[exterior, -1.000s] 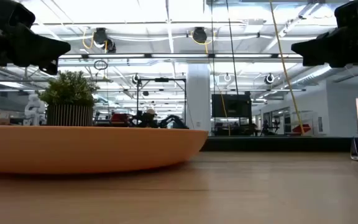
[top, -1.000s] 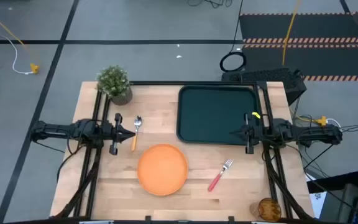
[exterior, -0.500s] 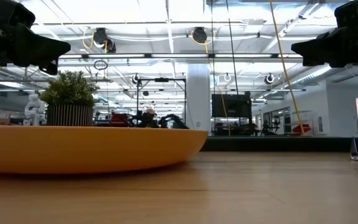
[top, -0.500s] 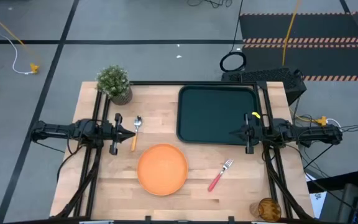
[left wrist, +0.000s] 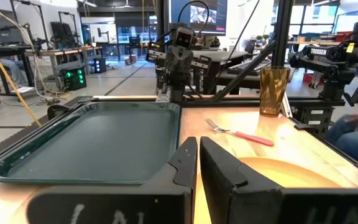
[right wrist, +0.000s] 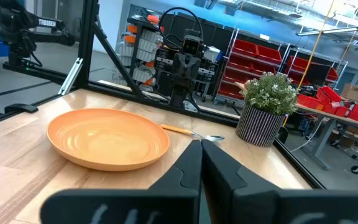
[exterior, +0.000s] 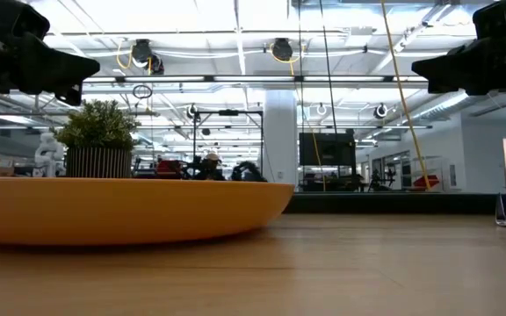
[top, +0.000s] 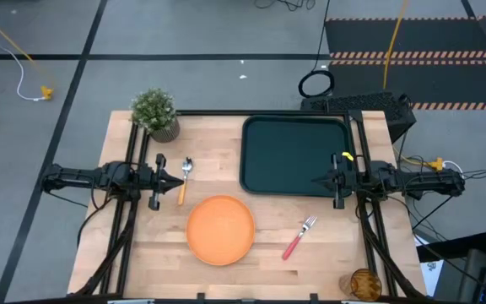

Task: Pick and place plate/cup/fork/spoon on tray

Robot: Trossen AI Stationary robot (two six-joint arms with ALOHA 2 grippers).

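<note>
**Tableware spread on a wooden table, both arms waiting above it**

Light wooden table (top: 226, 274) seen from straight above, standing on a grey floor. At its far right part lies the dark green tray (top: 294, 156), with nothing in it. Near the middle front sits the orange plate (top: 220, 229). Right of the plate, well apart from it, lies the fork (top: 298, 237), red-pink handle toward the front. Left of the tray, the spoon (top: 184, 177) lies with its orange handle toward the front. At the front right corner stands the amber cup (top: 363, 283). A potted green plant (top: 155, 114) stands at the far left corner.

Left gripper (top: 178, 181) hovers just beside the spoon, fingers closed together and holding nothing. Right gripper (top: 316, 180) hovers over the tray's near right edge, fingers likewise pressed together and holding nothing.
</note>
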